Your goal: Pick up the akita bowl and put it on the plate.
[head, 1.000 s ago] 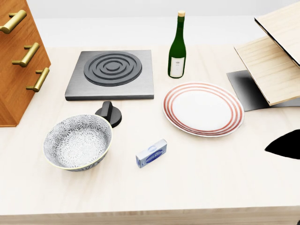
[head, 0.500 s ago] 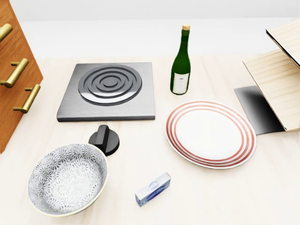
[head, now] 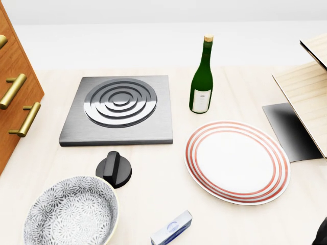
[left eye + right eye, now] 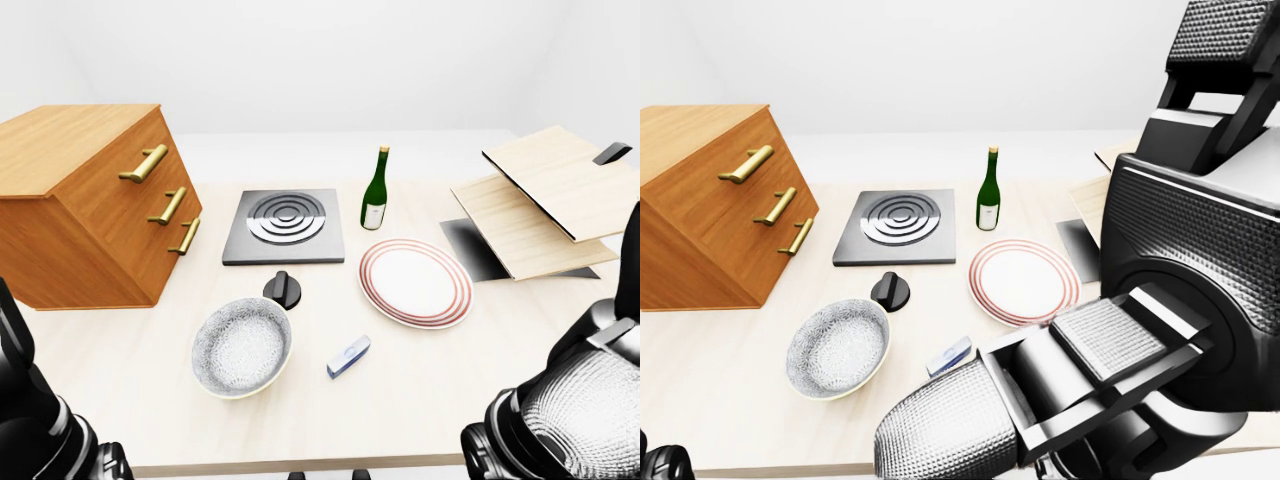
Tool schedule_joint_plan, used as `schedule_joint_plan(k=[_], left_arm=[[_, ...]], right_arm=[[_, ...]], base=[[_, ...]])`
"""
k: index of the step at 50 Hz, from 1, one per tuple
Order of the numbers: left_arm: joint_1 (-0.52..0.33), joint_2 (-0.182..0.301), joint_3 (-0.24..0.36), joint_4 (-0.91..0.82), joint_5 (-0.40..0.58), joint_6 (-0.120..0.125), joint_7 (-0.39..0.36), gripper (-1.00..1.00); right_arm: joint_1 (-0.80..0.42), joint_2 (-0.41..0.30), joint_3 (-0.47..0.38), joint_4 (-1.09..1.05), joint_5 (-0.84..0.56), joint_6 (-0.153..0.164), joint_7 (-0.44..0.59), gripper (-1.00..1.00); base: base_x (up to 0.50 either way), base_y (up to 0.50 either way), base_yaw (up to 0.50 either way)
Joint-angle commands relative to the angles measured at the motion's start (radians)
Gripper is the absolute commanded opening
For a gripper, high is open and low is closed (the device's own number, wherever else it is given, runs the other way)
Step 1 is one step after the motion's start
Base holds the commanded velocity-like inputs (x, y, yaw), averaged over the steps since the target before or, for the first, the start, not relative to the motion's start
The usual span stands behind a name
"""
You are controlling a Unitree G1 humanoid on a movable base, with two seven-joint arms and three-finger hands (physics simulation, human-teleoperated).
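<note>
The akita bowl [image 3: 71, 214], white with a fine blue pattern, stands empty at the lower left of the head view, cut by the bottom edge. The white plate [image 3: 237, 161] with red rings lies to its right, a hand's width away, with nothing on it. My right hand [image 4: 1040, 400] fills the lower right of the right-eye view, close to the camera and well short of the bowl, its fingers [image 4: 940, 430] spread around nothing. Only the dark bulk of my left arm [image 4: 35, 420] shows at the left-eye view's bottom left; its fingers are hidden.
A small blue box [image 3: 171, 228] lies between bowl and plate. A black knob [image 3: 114, 169] sits just above the bowl, below a grey hob [image 3: 120, 108]. A green bottle [image 3: 202, 76] stands above the plate. A wooden drawer chest [image 4: 85, 205] is left, tilted wooden boards [image 4: 540, 205] right.
The whole head view has shifted: the camera moved closer, so everything slid down and grew. The black arm shape at the right edge shrank to a sliver in the bottom right corner.
</note>
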Motion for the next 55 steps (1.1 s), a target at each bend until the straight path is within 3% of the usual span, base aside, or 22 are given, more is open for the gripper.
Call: schedule_joint_plan(k=[1,25,37,47,55], left_arm=[[-0.001,0.013,0.007,0.002,-0.016,0.0,0.0,1.0],[-0.006,0.019,0.005,0.009,-0.021,0.0,0.0,1.0],[-0.01,0.025,0.009,0.012,-0.03,0.0,0.0,1.0],[-0.011,0.027,0.008,0.023,-0.038,0.0,0.0,1.0],[-0.01,0.025,0.005,0.035,-0.029,0.0,0.0,1.0]], right_arm=[[-0.007,0.081,0.07,-0.003,-0.168,0.0,0.144,1.0],[0.093,0.213,0.194,0.062,-0.303,0.0,0.338,1.0],[0.11,0.214,0.233,0.115,-0.304,0.0,0.405,1.0],[0.1,0.27,0.227,0.19,-0.304,0.0,0.417,1.0],[0.091,0.252,0.245,0.29,-0.308,0.0,0.46,1.0]], base=[[0.0,0.0,0.0],[0.0,0.0,0.0],[0.0,0.0,0.0],[0.0,0.0,0.0],[0.0,0.0,0.0]])
